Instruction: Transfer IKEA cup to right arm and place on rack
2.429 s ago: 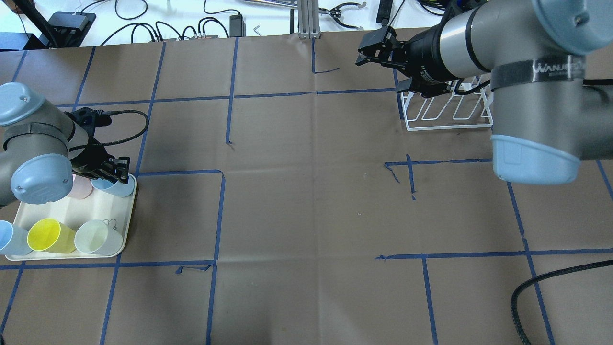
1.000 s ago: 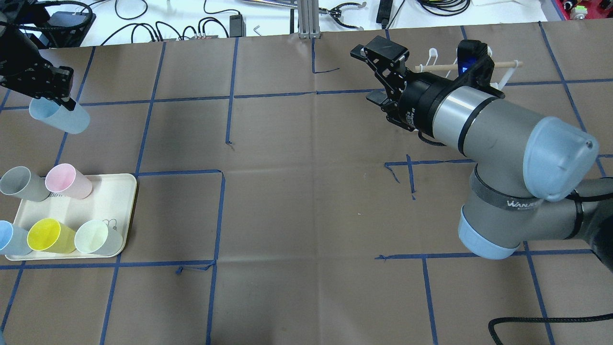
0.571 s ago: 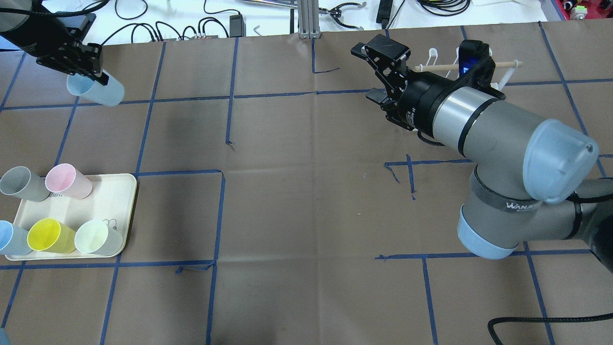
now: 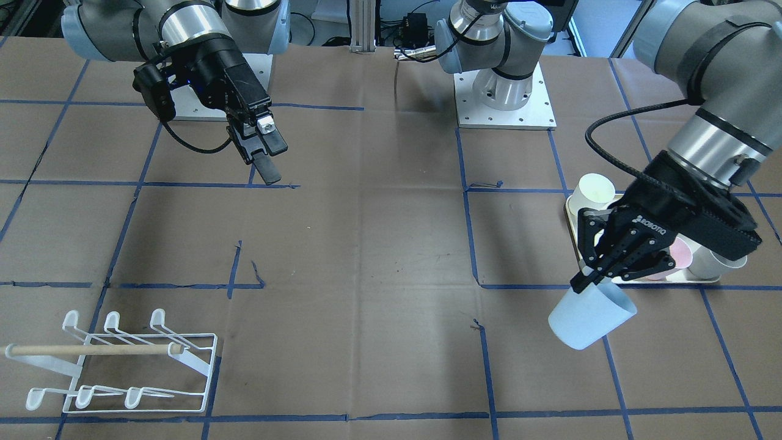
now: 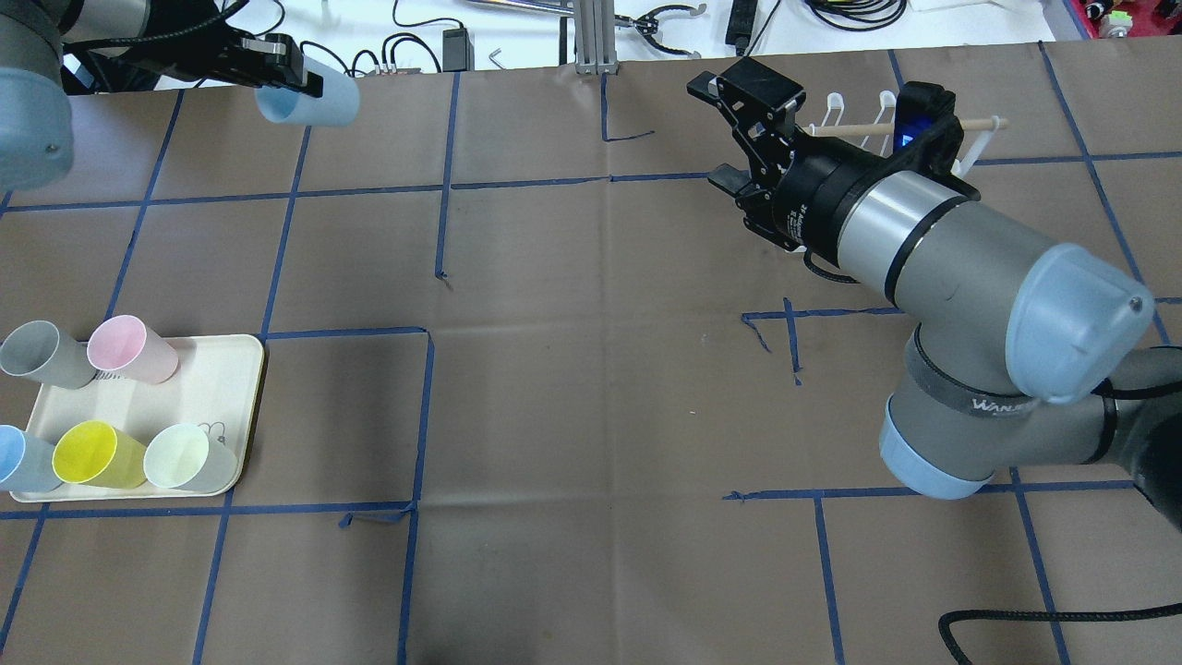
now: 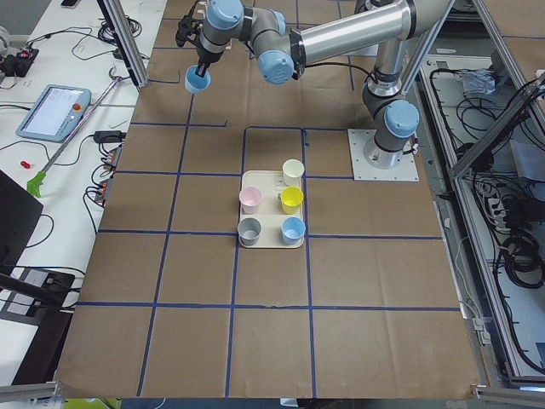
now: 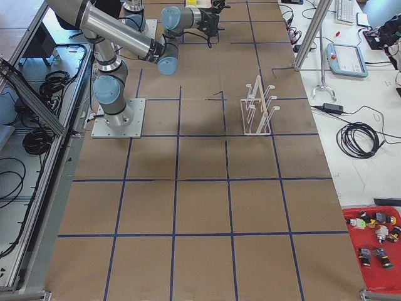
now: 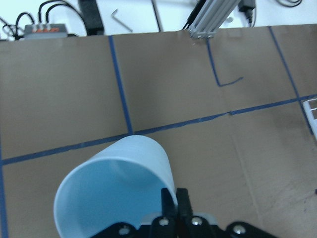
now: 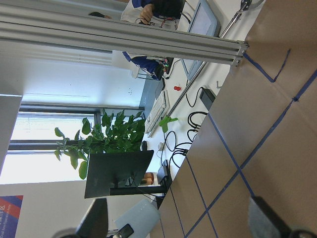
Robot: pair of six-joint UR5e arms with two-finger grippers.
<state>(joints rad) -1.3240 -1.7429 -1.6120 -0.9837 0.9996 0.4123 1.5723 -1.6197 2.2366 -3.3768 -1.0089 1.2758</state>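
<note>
Brown paper all over the tabletop (image 5: 572,416), ruled into squares with blue tape (image 5: 443,185), cables (image 5: 268,42) strewn on the white bench past its far edge. Caught the left claw (image 4: 588,282) up in the air over the far left of the overhead view, clenched on the rim of the pale blue cup (image 4: 591,318) — pinched right at the lip, fingers pressed close together in the left wrist view. Held the cup tilted, open mouth turned back toward the wrist, base pointed away, clear of the tabletop. Kept it well apart from the cream tray (image 5: 199,392) at the near left, where five more cups stood: grey cup (image 5: 37,354), pink cup (image 5: 129,349), blue cup (image 5: 18,459), yellow cup (image 5: 92,454) and pale green cup (image 5: 185,457).

Found the right arm (image 5: 923,240) stretched across the right half, the right claw (image 4: 278,164) released and raised off the paper, its two fingers spread wide — showed one dark fingertip at each lower corner of the right wrist view. Aimed it toward the middle of the far edge. Spotted the rack (image 4: 189,362) standing on the tabletop in the far right corner, white wire with prongs turned up in two rows and the wooden dowel (image 4: 91,350) laid across the top. Saw the right arm's wrist cover part of the rack from overhead. Put cup and rack at opposite ends of the far side, well apart.
</note>
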